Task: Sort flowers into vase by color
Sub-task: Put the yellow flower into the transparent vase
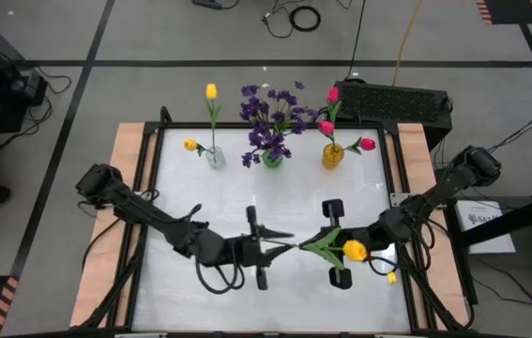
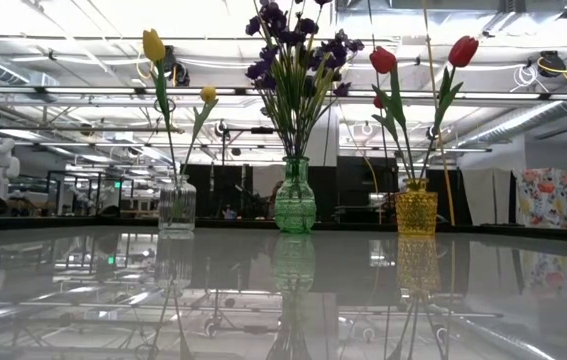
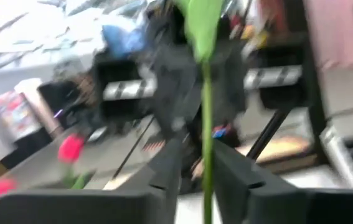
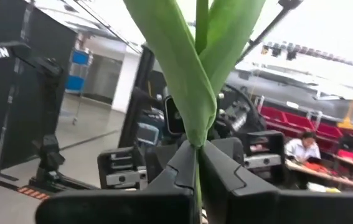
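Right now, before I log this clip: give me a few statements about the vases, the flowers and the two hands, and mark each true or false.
1. The right hand is shut on the stem of a yellow flower. True.
2. The green vase holds red flowers. False: it holds purple flowers.
3. The clear vase holds two yellow flowers. True.
4. The left hand is parked at the table's far edge. False: it is mid-table, its fingers on either side of the same green stem.
5. The yellow vase is empty. False: it holds red flowers.
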`<state>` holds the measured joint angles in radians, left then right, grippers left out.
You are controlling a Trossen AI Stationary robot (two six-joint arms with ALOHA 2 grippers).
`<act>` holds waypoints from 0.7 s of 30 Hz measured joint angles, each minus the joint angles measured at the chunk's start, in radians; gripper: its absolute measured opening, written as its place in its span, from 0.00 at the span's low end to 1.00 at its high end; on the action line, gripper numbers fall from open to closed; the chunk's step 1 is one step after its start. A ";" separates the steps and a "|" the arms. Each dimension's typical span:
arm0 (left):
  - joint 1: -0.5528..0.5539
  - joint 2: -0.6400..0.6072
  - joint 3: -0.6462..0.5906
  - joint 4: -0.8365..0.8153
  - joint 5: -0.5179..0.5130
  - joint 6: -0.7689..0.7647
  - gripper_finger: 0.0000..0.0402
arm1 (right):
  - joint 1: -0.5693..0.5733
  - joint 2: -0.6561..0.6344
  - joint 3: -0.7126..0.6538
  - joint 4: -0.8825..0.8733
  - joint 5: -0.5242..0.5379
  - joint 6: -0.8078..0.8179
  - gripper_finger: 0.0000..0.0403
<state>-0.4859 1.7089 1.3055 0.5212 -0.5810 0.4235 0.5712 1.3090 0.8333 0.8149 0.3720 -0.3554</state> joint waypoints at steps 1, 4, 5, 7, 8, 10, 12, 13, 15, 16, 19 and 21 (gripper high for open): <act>-0.008 -0.011 0.000 -0.040 -0.047 -0.009 0.25 | 0.000 -0.004 0.000 -0.013 0.014 0.002 0.01; -0.035 -0.052 0.007 -0.156 -0.149 -0.065 0.41 | -0.001 -0.027 0.000 -0.073 0.047 0.024 0.00; -0.045 -0.066 0.007 -0.185 -0.170 -0.089 0.46 | -0.001 -0.036 0.001 -0.100 0.051 0.035 0.00; -0.060 -0.081 0.007 -0.198 -0.182 -0.137 0.54 | -0.002 -0.052 0.015 -0.190 0.062 0.068 0.00; -0.066 -0.088 0.007 -0.198 -0.183 -0.171 0.57 | -0.006 -0.056 0.029 -0.258 0.080 0.092 0.00; -0.073 -0.096 0.007 -0.197 -0.181 -0.249 0.62 | -0.021 -0.056 0.069 -0.401 0.114 0.149 0.00; -0.070 -0.098 0.007 -0.193 -0.175 -0.301 0.64 | -0.037 -0.050 0.118 -0.572 0.133 0.215 0.00; -0.066 -0.098 0.007 -0.198 -0.174 -0.312 0.64 | -0.046 -0.038 0.145 -0.636 0.132 0.250 0.00; -0.052 -0.092 0.007 -0.209 -0.170 -0.329 0.64 | -0.060 -0.013 0.192 -0.744 0.128 0.298 0.00; -0.040 -0.090 0.007 -0.227 -0.167 -0.365 0.64 | -0.062 0.000 0.208 -0.784 0.128 0.310 0.00; 0.003 -0.087 0.007 -0.335 -0.140 -0.494 0.65 | -0.062 0.035 0.250 -0.841 0.128 0.318 0.00; 0.032 -0.086 0.007 -0.392 -0.081 -0.556 0.65 | -0.062 0.053 0.268 -0.867 0.136 0.318 0.00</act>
<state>-0.4542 1.6226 1.3128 0.1288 -0.6616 -0.1320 0.5094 1.3616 1.1018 -0.0519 0.5078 -0.0370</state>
